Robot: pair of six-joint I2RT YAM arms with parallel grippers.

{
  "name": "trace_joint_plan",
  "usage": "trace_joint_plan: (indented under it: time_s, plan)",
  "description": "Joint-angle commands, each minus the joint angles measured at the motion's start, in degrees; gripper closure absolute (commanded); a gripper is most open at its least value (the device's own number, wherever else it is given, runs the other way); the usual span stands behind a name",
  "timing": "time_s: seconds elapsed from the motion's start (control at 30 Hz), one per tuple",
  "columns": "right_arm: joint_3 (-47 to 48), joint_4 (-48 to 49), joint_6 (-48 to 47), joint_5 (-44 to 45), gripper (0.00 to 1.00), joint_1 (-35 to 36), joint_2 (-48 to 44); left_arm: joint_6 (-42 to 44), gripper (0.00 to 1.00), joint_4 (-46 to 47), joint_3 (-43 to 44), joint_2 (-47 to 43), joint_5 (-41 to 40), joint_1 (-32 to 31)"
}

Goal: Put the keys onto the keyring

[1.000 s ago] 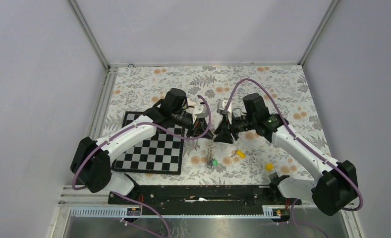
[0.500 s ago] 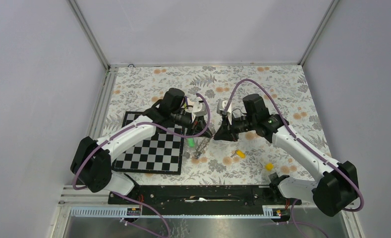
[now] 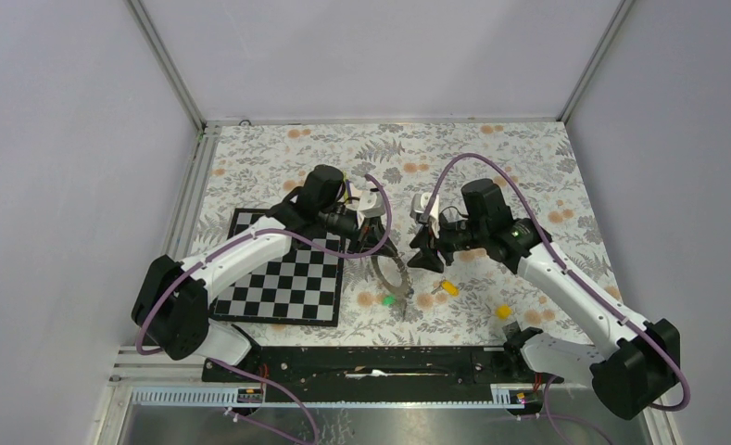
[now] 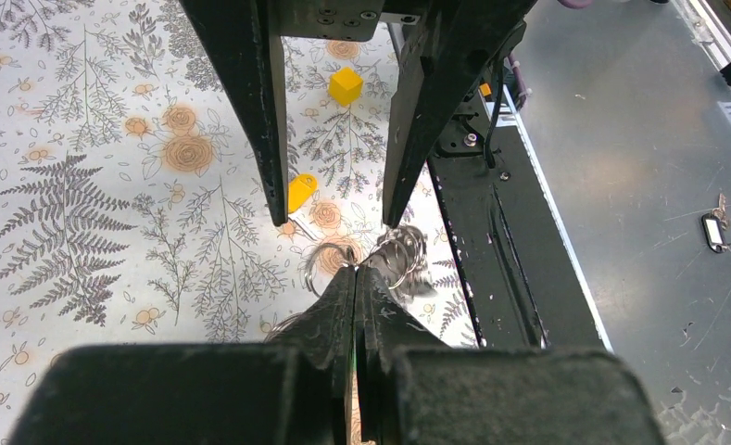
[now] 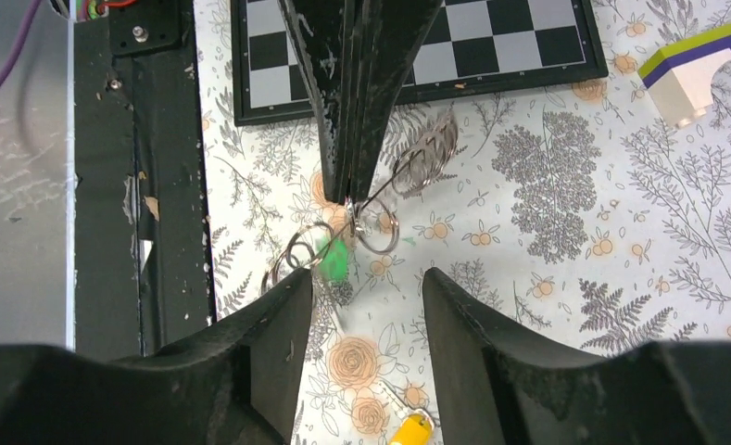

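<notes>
Bright, even light — soft shadows

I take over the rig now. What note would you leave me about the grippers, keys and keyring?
Left gripper: shut on the keyring, which hangs from it.
Right gripper: open, empty, facing the keyring.
Green key: at the keyring, seemingly on it.
Yellow key: loose on the table.
To do: thread the yellow key; other keys not seen.
</notes>
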Motion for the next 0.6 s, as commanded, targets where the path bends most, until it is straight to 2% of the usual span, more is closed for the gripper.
trace_joint_plan:
  time_s: [0.0, 0.57]
  plan:
    - [2.05, -2.45, -2.41, 1.16, 0.46, 0.59, -1.64, -0.01, 1.0, 3.93, 0.23, -1.4, 4.25, 0.5]
    - [2.97, -0.1, 1.33, -7.57, 0.56, 0.59, 1.07, 0.52, 1.0, 4.04, -0.47, -1.22, 5.23, 0.52]
